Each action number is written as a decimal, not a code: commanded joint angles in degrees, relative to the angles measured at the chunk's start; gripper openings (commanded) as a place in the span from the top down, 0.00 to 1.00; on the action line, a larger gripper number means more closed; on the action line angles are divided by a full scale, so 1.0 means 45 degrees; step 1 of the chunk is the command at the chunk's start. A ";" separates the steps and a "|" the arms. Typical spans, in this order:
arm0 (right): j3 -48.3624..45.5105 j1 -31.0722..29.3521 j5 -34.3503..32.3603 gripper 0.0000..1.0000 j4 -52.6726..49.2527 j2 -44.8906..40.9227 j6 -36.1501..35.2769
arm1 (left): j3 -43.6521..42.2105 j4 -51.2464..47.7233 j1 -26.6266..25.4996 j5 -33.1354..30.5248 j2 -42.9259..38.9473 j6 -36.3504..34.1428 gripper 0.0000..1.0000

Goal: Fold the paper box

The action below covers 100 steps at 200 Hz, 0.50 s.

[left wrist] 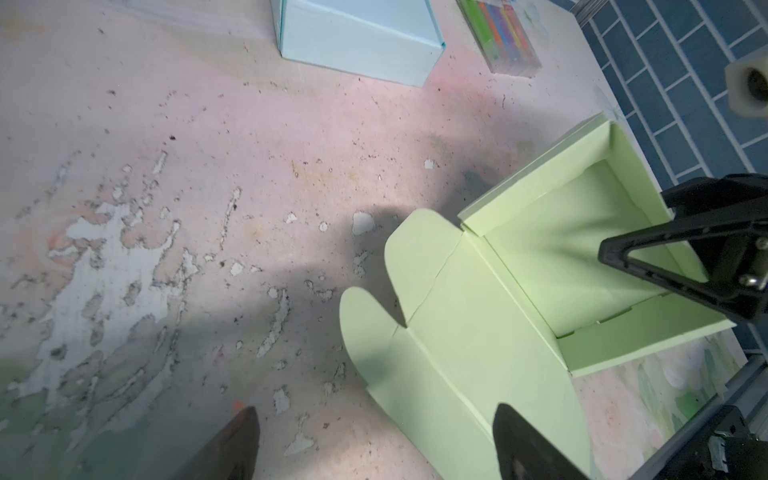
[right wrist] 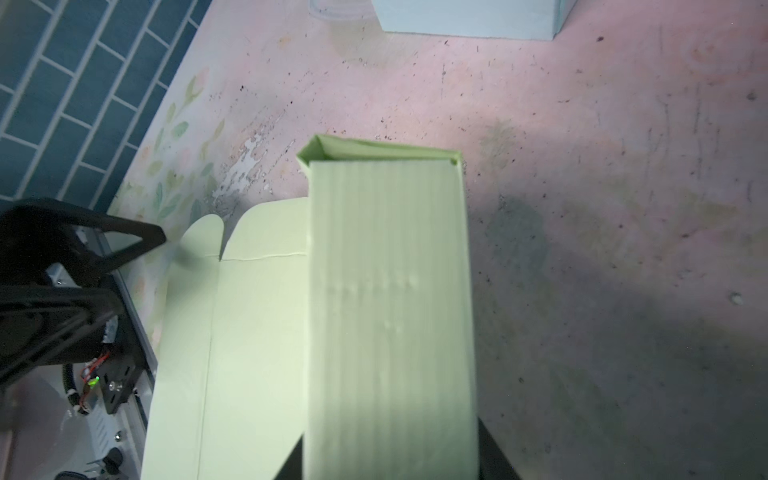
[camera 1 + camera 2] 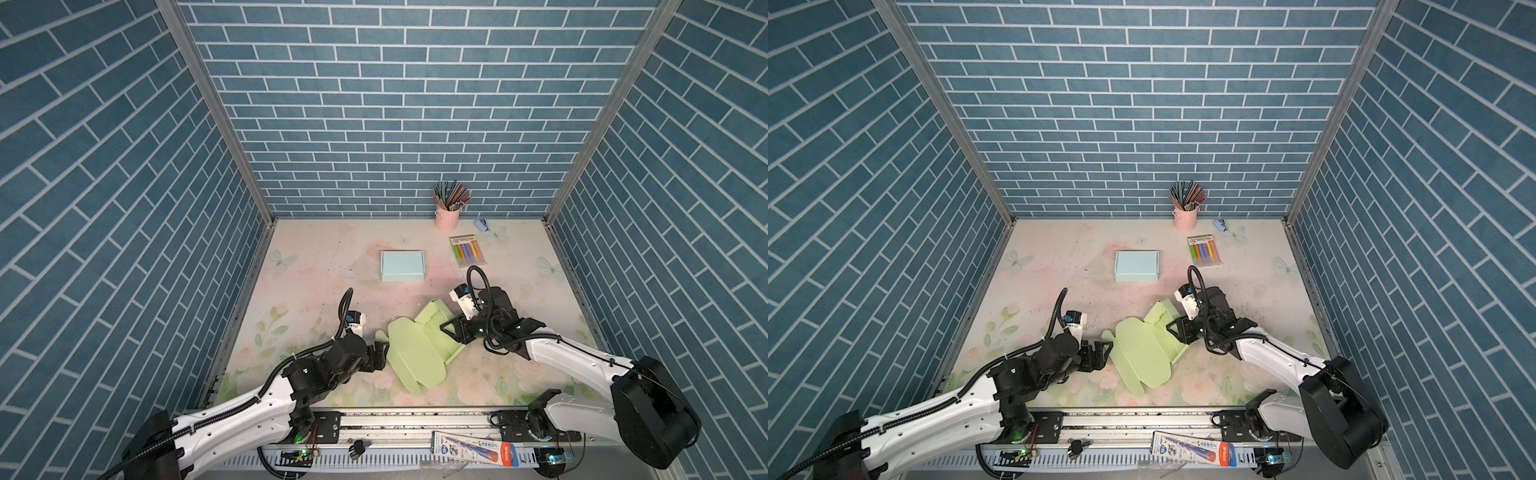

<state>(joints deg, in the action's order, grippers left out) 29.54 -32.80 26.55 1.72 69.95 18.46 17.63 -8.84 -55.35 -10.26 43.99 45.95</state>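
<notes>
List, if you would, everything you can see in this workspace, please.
green paper box: one, pale green, part-folded, near the table's front, between the grippers
closed box: one, light blue, behind the green paper box
cup: one, pink, at the back wall, holding pencils of mixed colours
marker pack: one, mixed colours, in front of the cup
small object: one, blue, right of the cup; too small to identify
packet: one, white, blue and red, on the front rail
table: one, pink floral, worn
left gripper: black, open, at the green paper box's left edge
right gripper: black, at the green paper box's raised wall; grip unclear
</notes>
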 commanded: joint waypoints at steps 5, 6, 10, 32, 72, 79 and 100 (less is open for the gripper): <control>-0.0530 0.0686 0.1540 0.59 0.1269 -0.0155 0.0759 | -0.0389 0.1888 0.0091 0.0753 0.0462 0.0739 0.11; -0.0549 0.0706 0.1541 0.59 0.1264 -0.0155 0.0751 | -0.0395 0.1956 0.0092 0.0784 0.0500 0.0742 0.11; -0.0572 0.0721 0.1509 0.60 0.1290 -0.0155 0.0744 | -0.0428 0.2205 0.0093 0.0891 0.0604 0.0786 0.12; -0.0729 0.0813 0.1425 0.59 0.1357 -0.0083 0.0659 | -0.0424 0.3604 0.0105 0.1499 0.1517 0.0976 0.12; -0.0938 0.0863 0.1372 0.59 0.1445 -0.0107 0.0462 | -0.0076 0.4905 0.0064 0.1956 0.3031 0.1222 0.11; -0.1008 0.0863 0.1322 0.59 0.1457 -0.0165 0.0466 | -0.0037 0.5067 0.0067 0.1986 0.3203 0.1287 0.13; -0.1118 0.0860 0.1235 0.59 0.1478 -0.0252 0.0348 | -0.0013 0.5648 0.0055 0.2127 0.3556 0.1592 0.30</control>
<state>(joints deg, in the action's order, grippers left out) 25.54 -29.08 31.55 7.01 69.93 20.58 16.32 11.09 -55.35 -1.58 58.74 51.24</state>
